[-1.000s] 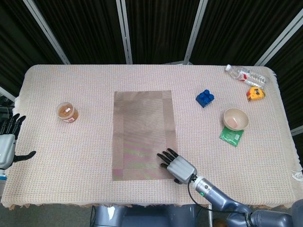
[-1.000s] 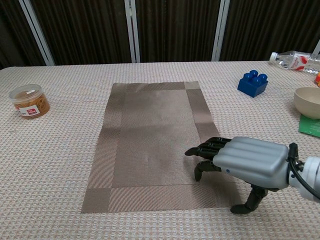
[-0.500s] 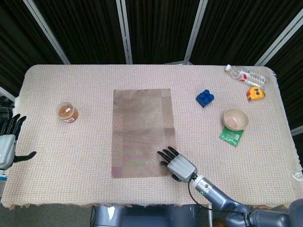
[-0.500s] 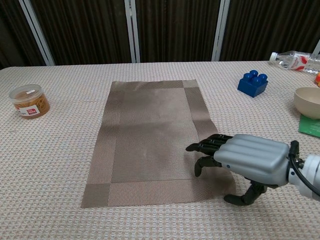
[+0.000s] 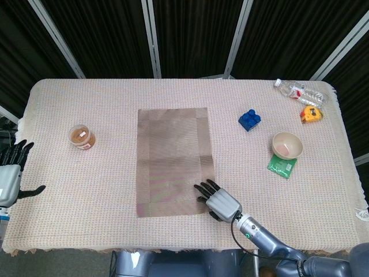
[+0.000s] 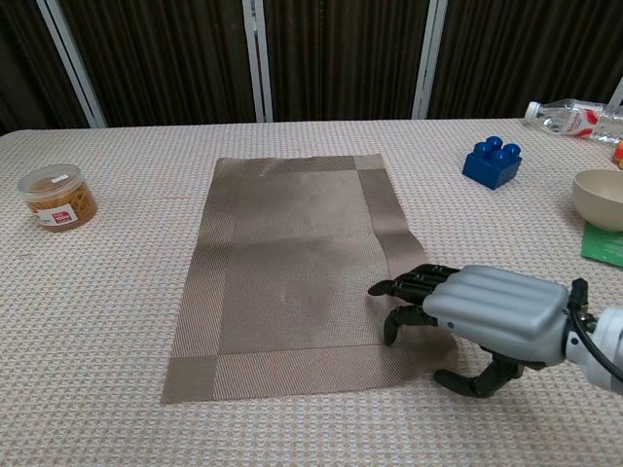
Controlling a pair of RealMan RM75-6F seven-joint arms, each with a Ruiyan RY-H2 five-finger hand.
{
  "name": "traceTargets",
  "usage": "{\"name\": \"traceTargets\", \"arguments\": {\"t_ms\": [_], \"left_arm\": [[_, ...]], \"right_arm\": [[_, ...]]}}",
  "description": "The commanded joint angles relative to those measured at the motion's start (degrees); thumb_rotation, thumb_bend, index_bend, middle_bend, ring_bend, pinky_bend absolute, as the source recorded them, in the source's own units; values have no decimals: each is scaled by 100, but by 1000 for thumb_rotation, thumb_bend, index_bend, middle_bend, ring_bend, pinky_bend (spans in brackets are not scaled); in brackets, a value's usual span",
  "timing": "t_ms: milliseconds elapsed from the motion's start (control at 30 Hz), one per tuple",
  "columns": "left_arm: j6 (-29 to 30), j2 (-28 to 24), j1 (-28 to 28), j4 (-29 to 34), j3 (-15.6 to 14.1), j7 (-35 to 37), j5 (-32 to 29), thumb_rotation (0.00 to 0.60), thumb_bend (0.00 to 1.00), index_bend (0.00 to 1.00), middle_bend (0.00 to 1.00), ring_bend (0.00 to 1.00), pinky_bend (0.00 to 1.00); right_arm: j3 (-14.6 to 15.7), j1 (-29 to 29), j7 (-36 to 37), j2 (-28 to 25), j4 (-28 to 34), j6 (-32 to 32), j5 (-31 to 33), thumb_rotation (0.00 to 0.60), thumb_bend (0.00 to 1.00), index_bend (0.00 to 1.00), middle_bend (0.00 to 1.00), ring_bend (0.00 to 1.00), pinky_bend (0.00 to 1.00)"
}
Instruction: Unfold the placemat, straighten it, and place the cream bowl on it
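Observation:
The brown woven placemat (image 5: 173, 156) (image 6: 292, 263) lies unfolded in the middle of the table, its long side running away from me. My right hand (image 5: 218, 200) (image 6: 487, 316) rests on its near right corner, fingers spread and pressing down on the weave. A slight ripple shows in the mat's right edge just beyond the fingers. The cream bowl (image 5: 287, 144) (image 6: 601, 197) stands upright at the right, partly on a green packet (image 5: 281, 165) (image 6: 605, 245), well apart from the mat. My left hand (image 5: 8, 173) hangs off the table's left edge, fingers apart, holding nothing.
A blue toy block (image 5: 249, 119) (image 6: 493, 162) sits between mat and bowl. A plastic bottle (image 5: 298, 90) (image 6: 574, 117) and a yellow tape measure (image 5: 311, 114) lie at the far right corner. A small lidded jar (image 5: 82, 137) (image 6: 56, 197) stands left of the mat.
Under my right hand's fingers the placemat has slid a little away from me and turned slightly. The left hand and the bowl have stayed put.

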State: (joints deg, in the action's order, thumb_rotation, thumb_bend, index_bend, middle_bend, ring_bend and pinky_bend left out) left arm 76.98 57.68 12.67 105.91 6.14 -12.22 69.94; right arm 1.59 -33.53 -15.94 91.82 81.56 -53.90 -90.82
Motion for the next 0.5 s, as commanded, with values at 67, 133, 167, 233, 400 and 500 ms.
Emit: {"name": "traceTargets", "arguments": {"t_ms": [67, 133, 167, 233, 400, 500], "left_arm": [[-6, 6, 2, -1, -1, -1, 1, 600, 73, 0, 0, 0, 0], [-8, 10, 4, -6, -1, -8, -2, 600, 72, 0, 0, 0, 0], [-14, 15, 7, -11, 0, -13, -6, 600, 71, 0, 0, 0, 0], [-21, 20, 10, -11, 0, -19, -13, 600, 70, 0, 0, 0, 0], [-23, 31, 12, -13, -4, -39, -7, 600, 70, 0, 0, 0, 0], [-31, 34, 13, -11, -9, -44, -6, 600, 69, 0, 0, 0, 0]], "right_arm": [[-25, 8, 119, 58, -104, -124, -55, 600, 402, 285, 0, 0, 0], [-26, 8, 167, 67, -133, -156, -71, 600, 403, 290, 0, 0, 0], [-26, 4, 211, 72, -155, -179, -86, 600, 403, 296, 0, 0, 0], [-19, 0, 255, 76, -182, -201, -104, 600, 403, 320, 0, 0, 0], [-8, 5, 412, 112, -256, -317, -163, 600, 402, 415, 0, 0, 0], [-7, 10, 478, 145, -320, -382, -191, 600, 402, 440, 0, 0, 0]]}}
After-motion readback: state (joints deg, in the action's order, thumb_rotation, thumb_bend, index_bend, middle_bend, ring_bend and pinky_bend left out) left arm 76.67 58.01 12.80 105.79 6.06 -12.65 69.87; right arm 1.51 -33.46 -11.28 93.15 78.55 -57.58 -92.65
